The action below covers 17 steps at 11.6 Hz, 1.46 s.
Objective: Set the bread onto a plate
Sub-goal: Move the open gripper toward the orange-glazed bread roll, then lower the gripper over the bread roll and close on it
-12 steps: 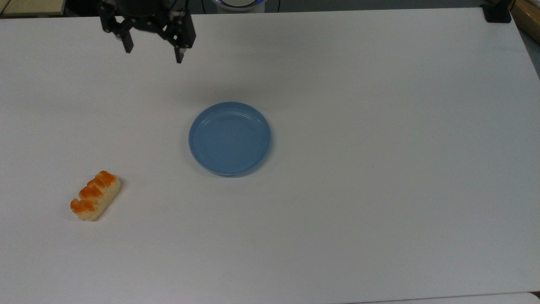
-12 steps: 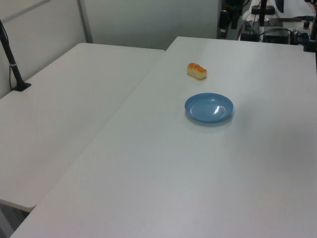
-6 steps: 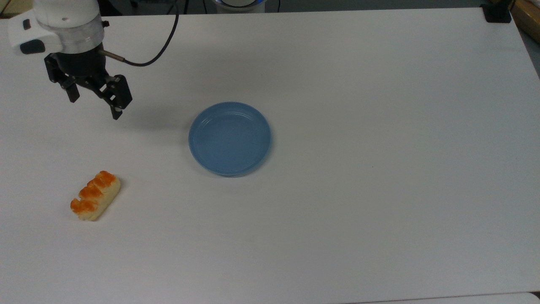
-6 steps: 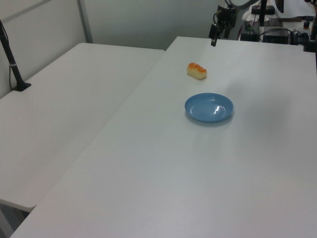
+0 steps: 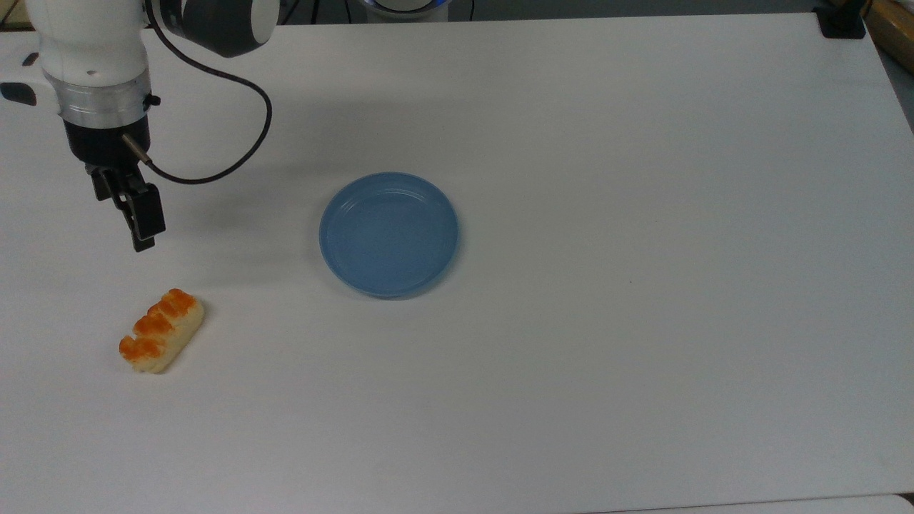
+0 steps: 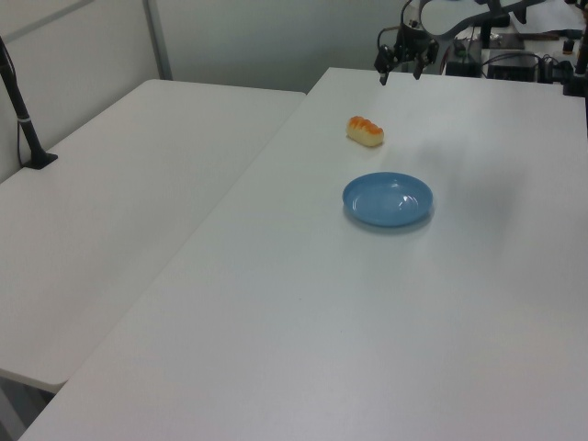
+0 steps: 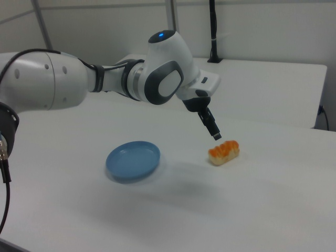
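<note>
The bread (image 5: 161,330), an oblong cream roll with an orange-brown top, lies on the white table at the top view's lower left. It also shows in the left view (image 6: 365,131) and the right view (image 7: 223,151). The empty light-blue plate (image 5: 389,234) (image 6: 388,199) (image 7: 133,159) sits near the table's middle, apart from the bread. My gripper (image 5: 141,239) hangs above the table just short of the bread, pointing down, open and holding nothing (image 6: 400,75) (image 7: 215,136).
A black cable (image 5: 214,171) loops from the wrist over the table. A black clamp (image 5: 842,21) sits at the top view's far right corner. A second white table (image 6: 119,202) with a black post (image 6: 23,110) adjoins on the left view's left.
The arm has swung from the table's far edge toward the top view's left and down, closing on the bread. Its gripper has turned edge-on. Bread and plate have not moved.
</note>
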### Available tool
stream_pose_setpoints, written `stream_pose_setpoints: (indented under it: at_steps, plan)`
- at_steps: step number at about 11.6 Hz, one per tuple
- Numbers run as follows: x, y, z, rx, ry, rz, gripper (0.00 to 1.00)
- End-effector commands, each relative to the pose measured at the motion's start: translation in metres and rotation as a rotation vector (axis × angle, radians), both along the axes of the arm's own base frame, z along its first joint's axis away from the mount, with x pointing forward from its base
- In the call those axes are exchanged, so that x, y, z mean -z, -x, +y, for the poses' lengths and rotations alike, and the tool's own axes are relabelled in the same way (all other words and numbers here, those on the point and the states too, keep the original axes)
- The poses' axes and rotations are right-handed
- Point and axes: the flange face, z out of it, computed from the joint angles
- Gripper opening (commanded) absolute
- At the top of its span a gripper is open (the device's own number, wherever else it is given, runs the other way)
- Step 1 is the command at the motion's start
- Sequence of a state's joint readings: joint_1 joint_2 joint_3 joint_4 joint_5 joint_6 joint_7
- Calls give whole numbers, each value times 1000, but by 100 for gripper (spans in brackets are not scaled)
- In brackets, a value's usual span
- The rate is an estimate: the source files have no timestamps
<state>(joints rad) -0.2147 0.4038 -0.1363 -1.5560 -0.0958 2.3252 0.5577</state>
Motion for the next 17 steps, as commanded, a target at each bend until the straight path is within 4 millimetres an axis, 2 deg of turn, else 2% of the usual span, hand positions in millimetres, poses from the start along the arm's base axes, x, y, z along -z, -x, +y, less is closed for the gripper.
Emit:
stream_pose_setpoints:
  at_steps: [1, 3, 6, 8, 9, 13, 16, 17]
  plan:
    - [3, -12, 4, 147, 9, -104, 100]
    - [31, -20, 6, 123, 40, -63, 100]
    - [49, -30, 9, 89, 59, -52, 100]
    - [62, -45, 10, 56, 85, -72, 100]
    - [73, -55, 17, 41, 89, -68, 100]
    - [115, -75, 24, -63, 132, -45, 100]
    - [140, -80, 26, -108, 153, -56, 100]
    - [143, -80, 21, -115, 175, -47, 100]
